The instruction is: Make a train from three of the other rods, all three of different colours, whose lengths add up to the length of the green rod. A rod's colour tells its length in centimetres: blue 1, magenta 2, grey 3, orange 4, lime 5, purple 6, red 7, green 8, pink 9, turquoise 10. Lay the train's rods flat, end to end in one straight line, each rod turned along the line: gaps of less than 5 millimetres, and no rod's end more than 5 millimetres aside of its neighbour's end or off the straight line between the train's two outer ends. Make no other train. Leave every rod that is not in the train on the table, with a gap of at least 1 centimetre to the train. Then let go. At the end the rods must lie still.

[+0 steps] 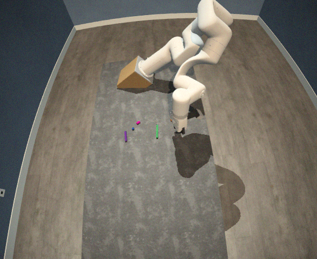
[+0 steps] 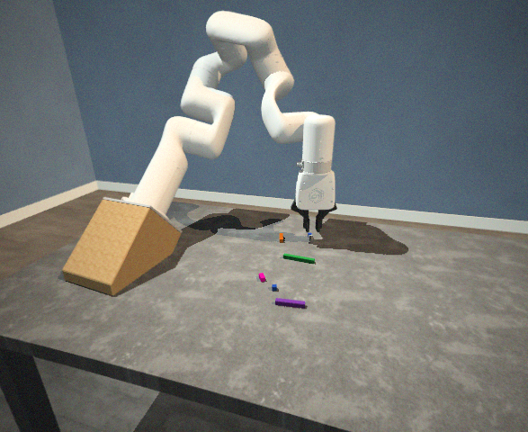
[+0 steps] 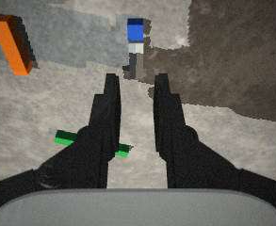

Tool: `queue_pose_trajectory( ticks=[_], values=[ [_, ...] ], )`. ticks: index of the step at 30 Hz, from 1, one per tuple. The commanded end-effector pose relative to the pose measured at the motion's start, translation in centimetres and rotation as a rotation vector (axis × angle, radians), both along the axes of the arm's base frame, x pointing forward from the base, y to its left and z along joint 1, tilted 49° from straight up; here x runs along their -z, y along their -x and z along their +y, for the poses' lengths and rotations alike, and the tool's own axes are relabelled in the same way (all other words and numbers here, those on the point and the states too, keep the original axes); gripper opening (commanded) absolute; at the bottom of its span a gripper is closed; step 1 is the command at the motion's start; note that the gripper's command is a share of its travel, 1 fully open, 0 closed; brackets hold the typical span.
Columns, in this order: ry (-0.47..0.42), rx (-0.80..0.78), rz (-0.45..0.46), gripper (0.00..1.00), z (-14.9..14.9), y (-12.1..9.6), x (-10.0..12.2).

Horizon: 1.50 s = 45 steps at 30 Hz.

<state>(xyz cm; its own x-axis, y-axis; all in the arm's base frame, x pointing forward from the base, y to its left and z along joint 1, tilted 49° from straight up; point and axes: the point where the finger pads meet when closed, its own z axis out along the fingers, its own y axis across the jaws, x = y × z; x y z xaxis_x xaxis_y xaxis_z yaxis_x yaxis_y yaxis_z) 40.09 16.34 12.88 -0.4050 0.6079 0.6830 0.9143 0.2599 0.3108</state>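
My gripper (image 1: pixel 179 133) (image 2: pixel 312 230) (image 3: pixel 137 90) is partly open and empty, just above the table. Ahead of its tips in the wrist view, a blue rod (image 2: pixel 309 234) (image 3: pixel 135 31) and a grey rod (image 2: pixel 310 239) (image 3: pixel 133 63) lie in line, end to end; any small gap is too fine to judge. The gripper hides them in the top view. An orange rod (image 1: pixel 170 120) (image 2: pixel 281 238) (image 3: pixel 11 46) lies apart, angled. The green rod (image 1: pixel 156 131) (image 2: pixel 299 258) (image 3: pixel 64 137) lies apart too, partly hidden by a finger in the wrist view.
A magenta rod (image 1: pixel 138 122) (image 2: pixel 262 277), another blue rod (image 1: pixel 133 128) (image 2: pixel 273 287) and a purple rod (image 1: pixel 126 136) (image 2: pixel 290 302) lie separately beyond the green rod. The arm's wooden base block (image 1: pixel 132 75) (image 2: pixel 96 246) stands on the table. The arm's shadow covers part of the grey rod.
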Motion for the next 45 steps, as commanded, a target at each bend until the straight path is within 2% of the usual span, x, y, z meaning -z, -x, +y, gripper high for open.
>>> queue_pose_trajectory(
  ticks=[1, 5, 15, 16, 41, 45],
  values=[
    [0.001, 0.006, -0.005, 0.24, -2.0, 0.1, -1.9],
    [0.001, 0.006, -0.005, 0.24, -3.4, 0.2, -3.1],
    [0.001, 0.006, -0.005, 0.24, -4.3, 0.2, -4.0],
    [0.001, 0.006, -0.005, 1.00, -4.3, 0.2, -4.0],
    [0.001, -0.003, -0.014, 1.00, -4.3, 0.2, -3.9],
    [0.002, -0.058, -0.065, 1.00, -4.5, 0.6, -3.7]
  ],
)
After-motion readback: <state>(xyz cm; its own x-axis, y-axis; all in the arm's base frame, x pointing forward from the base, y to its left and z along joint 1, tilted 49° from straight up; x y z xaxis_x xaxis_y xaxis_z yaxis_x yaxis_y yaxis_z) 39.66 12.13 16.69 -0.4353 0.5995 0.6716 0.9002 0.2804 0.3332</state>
